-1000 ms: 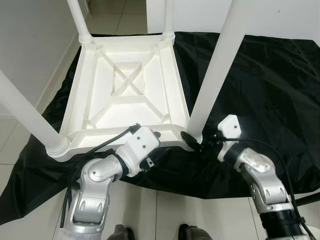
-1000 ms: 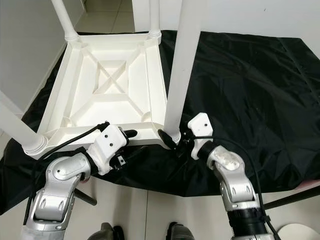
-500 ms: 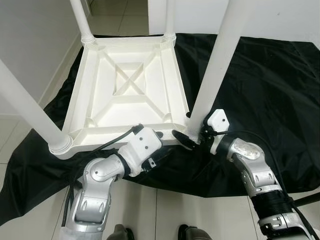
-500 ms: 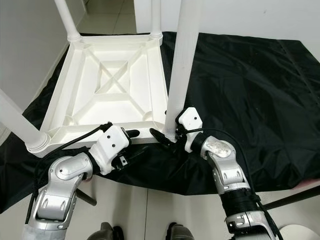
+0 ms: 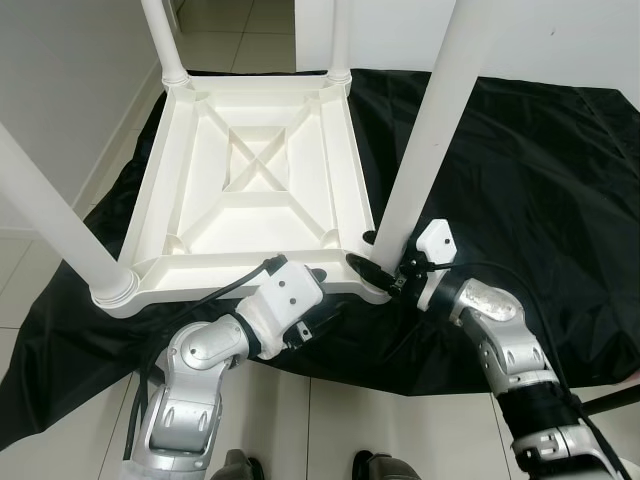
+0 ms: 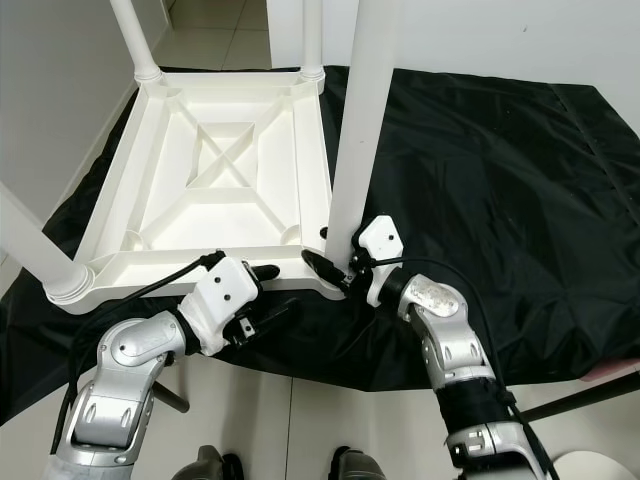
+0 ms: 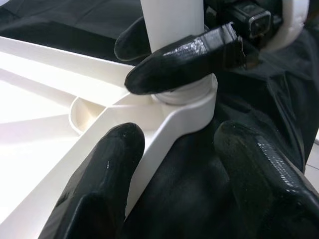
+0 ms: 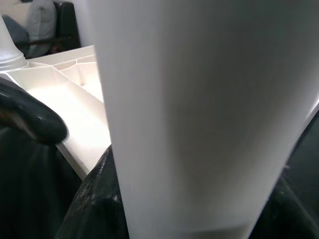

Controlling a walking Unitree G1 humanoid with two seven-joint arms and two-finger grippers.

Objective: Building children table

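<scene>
right gripper [image 5: 372, 262] clasps a white leg [image 5: 425, 130] of the upturned table [image 5: 250, 190] on black sheet [image 5: 520, 170] over a work table.

Table [image 5: 255, 190] looking like white moulded plastic, smooth, slightly glossy; legs [image 5: 430, 130] same. Black cloth [image 5: 520, 170] under it lying thin, wrinkled, faint sheen. Gripper fingers [image 7: 179, 59] showing black glossy rubbery skin. Arms [image 5: 500, 330] shining as silver metal.
</scene>
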